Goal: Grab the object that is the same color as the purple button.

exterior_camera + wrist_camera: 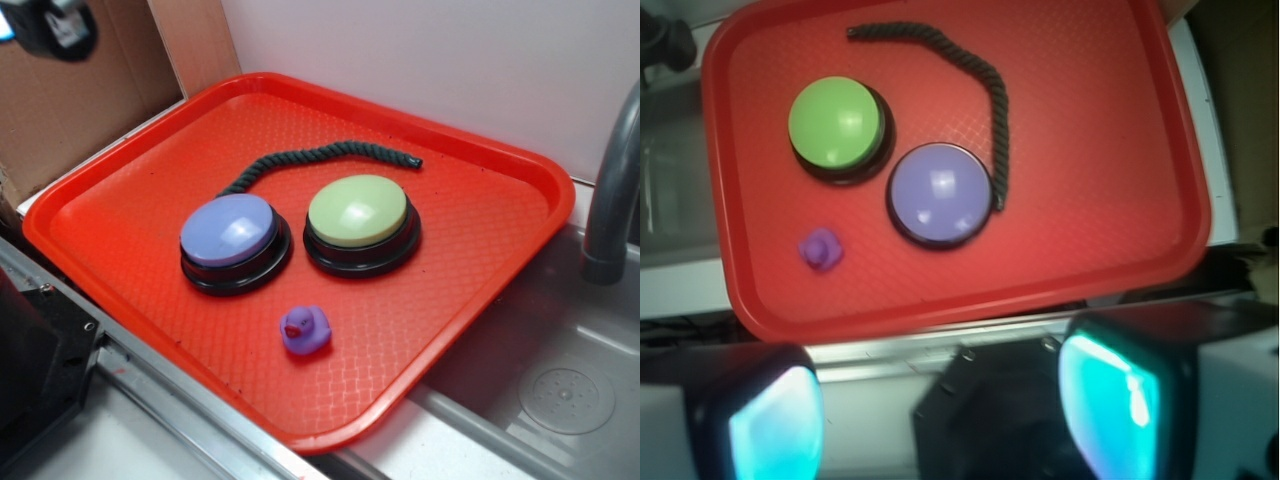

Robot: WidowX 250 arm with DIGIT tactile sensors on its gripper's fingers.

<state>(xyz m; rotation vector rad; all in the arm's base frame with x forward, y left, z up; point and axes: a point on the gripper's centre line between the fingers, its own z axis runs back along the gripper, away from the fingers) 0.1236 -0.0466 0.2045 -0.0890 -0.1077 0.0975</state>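
A tiny purple rubber duck with a reddish beak sits on the red tray near its front edge. Just behind it stands the purple button, a lavender dome on a black base. In the wrist view my gripper is open, its two teal-padded fingers wide apart with nothing between them. It hangs high, above the metal rail outside the tray's near edge, well away from the duck. In the exterior view only a blurred dark part of the arm shows at the top left corner.
A pale green dome button stands beside the purple one. A dark rope lies curved behind both. A sink with a grey faucet is at the right. Cardboard stands at the back left. A black block lies under the gripper.
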